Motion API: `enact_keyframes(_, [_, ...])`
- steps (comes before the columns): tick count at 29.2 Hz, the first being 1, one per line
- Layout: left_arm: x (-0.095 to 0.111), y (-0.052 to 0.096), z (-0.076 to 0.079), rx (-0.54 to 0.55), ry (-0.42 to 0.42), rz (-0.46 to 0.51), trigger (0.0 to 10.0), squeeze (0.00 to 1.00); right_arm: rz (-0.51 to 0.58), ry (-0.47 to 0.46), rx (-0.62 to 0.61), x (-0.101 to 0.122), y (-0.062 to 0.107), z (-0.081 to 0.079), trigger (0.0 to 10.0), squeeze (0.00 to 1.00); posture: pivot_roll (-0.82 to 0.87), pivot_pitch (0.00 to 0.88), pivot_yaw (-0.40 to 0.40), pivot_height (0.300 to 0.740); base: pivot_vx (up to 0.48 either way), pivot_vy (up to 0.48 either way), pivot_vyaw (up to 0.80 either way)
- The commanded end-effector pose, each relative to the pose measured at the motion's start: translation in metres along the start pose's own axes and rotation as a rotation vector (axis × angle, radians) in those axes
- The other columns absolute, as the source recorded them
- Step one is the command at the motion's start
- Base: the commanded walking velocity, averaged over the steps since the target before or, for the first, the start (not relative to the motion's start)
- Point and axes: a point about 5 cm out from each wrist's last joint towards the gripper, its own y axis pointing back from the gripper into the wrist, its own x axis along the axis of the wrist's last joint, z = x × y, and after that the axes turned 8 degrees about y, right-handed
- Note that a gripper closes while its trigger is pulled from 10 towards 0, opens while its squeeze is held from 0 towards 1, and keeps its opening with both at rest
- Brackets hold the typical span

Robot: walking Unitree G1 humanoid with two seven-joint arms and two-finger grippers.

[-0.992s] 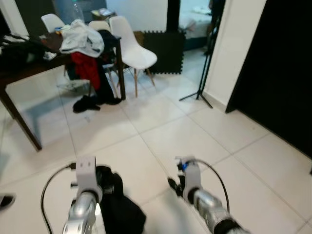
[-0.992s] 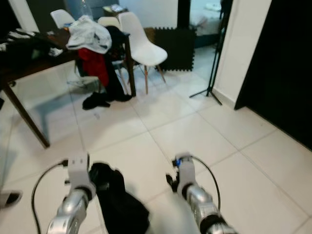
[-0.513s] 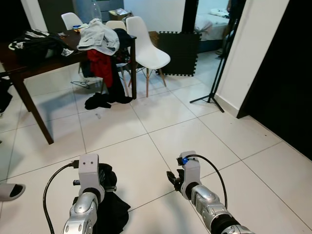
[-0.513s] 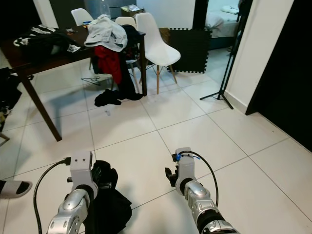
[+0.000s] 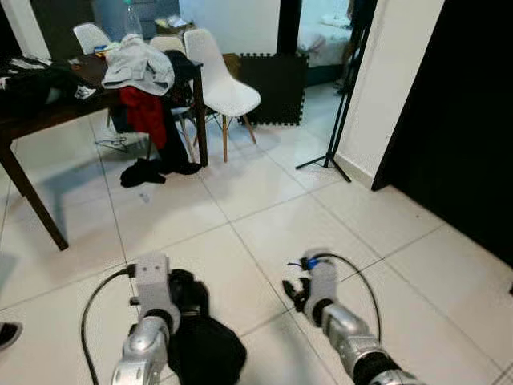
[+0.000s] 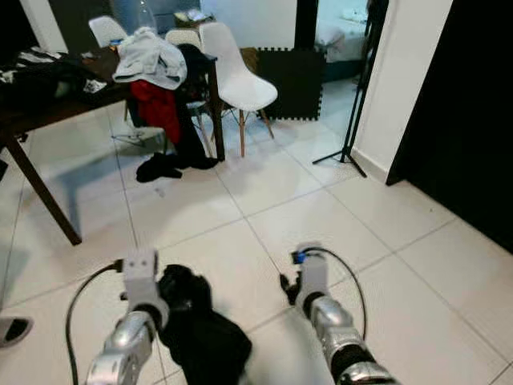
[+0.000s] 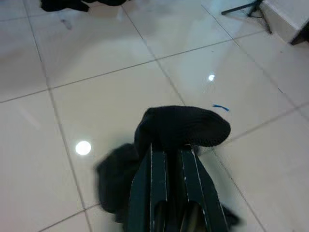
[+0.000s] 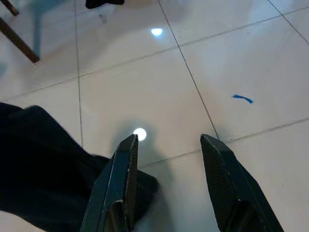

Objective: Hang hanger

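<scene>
My left gripper (image 7: 166, 147) is low in front of me, shut on a black garment (image 7: 183, 125) that drapes over its fingertips and hangs down toward the tiled floor (image 5: 204, 345). In the head views, my right gripper (image 5: 296, 290) is held beside it at about the same height. In the right wrist view, the right gripper (image 8: 169, 142) stands open with nothing between its fingers, and the black garment (image 8: 34, 164) lies off to one side.
A dark wooden table (image 5: 32, 112) heaped with clothes stands far left, with white chairs (image 5: 220, 76) behind it and dark clothes on the floor (image 5: 143, 171). A tripod stand (image 5: 333, 144) is by the white wall. A dark panel (image 5: 457, 120) runs along the right.
The whole picture has swung sideways and back, so the camera moved. Both arms keep their pose, and the black garment stays in the left gripper.
</scene>
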Motion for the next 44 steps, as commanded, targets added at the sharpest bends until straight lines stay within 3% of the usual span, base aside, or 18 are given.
enact_keyframes(1, [0.008,-0.002,0.003,-0.018,-0.008,0.036,10.0,0.0,-0.008,-0.012,0.005,-0.004,0.0,-0.003,10.0,0.0,0.09,0.02,0.001,0.74,0.401,0.0,0.0])
enact_keyframes(6, [0.012,0.0,-0.002,-0.019,-0.007,0.053,10.0,0.0,-0.011,-0.015,0.022,-0.007,-0.001,-0.012,10.0,0.0,0.1,0.03,0.012,0.74,0.414,0.0,0.0])
enact_keyframes(16, [0.017,0.0,-0.003,-0.018,-0.018,0.068,10.0,0.0,-0.022,-0.015,0.024,-0.01,0.0,-0.013,10.0,0.0,0.11,0.04,0.006,0.74,0.423,0.0,0.0])
enact_keyframes(44, [0.033,0.001,-0.002,-0.029,-0.014,0.127,10.0,0.0,0.029,-0.015,0.024,0.007,-0.006,-0.015,10.0,0.0,0.13,0.016,0.008,0.74,0.479,0.0,0.0])
